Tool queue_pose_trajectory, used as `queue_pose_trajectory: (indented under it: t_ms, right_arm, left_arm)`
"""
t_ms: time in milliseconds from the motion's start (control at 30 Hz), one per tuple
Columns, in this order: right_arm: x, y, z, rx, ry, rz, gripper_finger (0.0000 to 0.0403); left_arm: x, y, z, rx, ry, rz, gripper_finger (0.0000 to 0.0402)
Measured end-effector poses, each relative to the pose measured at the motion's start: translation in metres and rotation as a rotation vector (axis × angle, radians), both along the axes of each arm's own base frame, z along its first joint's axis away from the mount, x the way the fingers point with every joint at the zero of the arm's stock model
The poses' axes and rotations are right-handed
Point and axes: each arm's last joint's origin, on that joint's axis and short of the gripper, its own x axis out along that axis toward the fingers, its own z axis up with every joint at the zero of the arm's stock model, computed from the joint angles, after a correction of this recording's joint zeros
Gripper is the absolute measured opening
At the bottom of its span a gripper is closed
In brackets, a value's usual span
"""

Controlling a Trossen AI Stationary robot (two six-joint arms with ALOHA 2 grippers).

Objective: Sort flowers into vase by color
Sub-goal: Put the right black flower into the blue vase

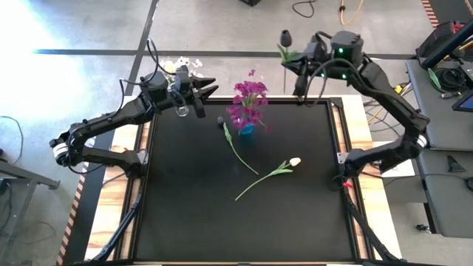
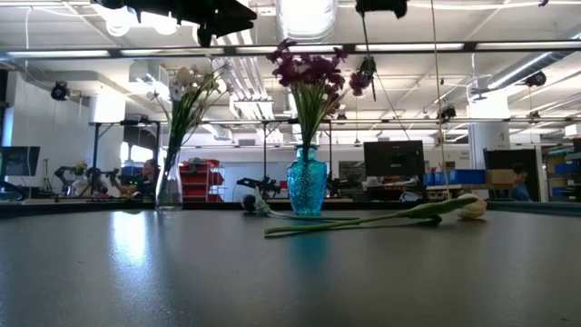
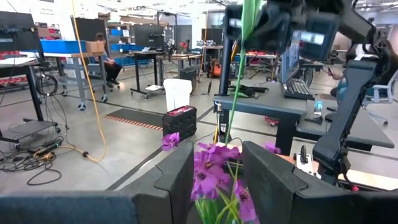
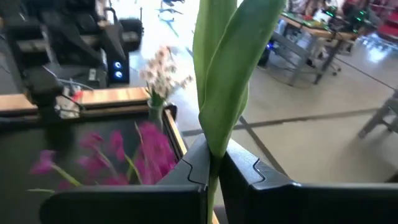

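My right gripper (image 1: 299,74) hangs beyond the table's far edge, shut on a dark-budded tulip (image 1: 285,35). The blue vase (image 2: 307,182) with magenta flowers (image 1: 247,103) stands on the black mat at the far middle. A clear vase (image 2: 168,186) with white flowers (image 1: 185,66) stands at the far left. My left gripper (image 1: 205,94) hovers open beside it, pointing toward the blue vase. Another dark tulip (image 1: 235,144) and a cream tulip (image 1: 294,161) lie flat on the mat. My right gripper pinches the tulip's green stem and leaf (image 4: 216,146) between its two fingers. The fingers come roughly level and lie across the stem. The flower stands about upright and lifted clear, its bud above and the long lower stem (image 3: 233,106) hanging free below the fingers.
The black mat (image 1: 244,229) has free room across its near half. A wooden border (image 1: 358,125) runs along the mat's sides. Benches and cables stand on the floor beyond the table's far and right edges.
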Motion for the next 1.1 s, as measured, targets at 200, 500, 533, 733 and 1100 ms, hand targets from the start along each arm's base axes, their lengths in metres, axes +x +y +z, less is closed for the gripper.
queue_pose_trajectory:
  t_ms: [200,500,533,733,1100]
  right_arm:
    - [-0.021,0.0,-0.045,0.039,-0.128,0.003,0.0012]
    - [-0.021,0.003,-0.119,0.091,-0.4,0.036,0.0012]
    - [-0.021,0.003,-0.124,0.099,-0.428,0.039,0.0012]
    - [-0.02,0.003,-0.144,0.143,-0.488,0.05,0.0012]
    - [0.003,0.003,-0.16,0.134,-0.508,0.099,0.0012]
  left_arm:
    - [0.0,0.0,0.001,0.003,-0.011,0.0,0.0123]
    - [-0.001,-0.001,0.013,0.023,-0.046,0.001,0.0123]
    - [-0.001,-0.001,0.015,0.025,-0.049,0.001,0.0123]
    - [-0.002,-0.001,0.016,0.026,-0.051,0.002,0.0123]
    - [-0.002,-0.001,0.016,0.024,-0.048,0.002,0.0123]
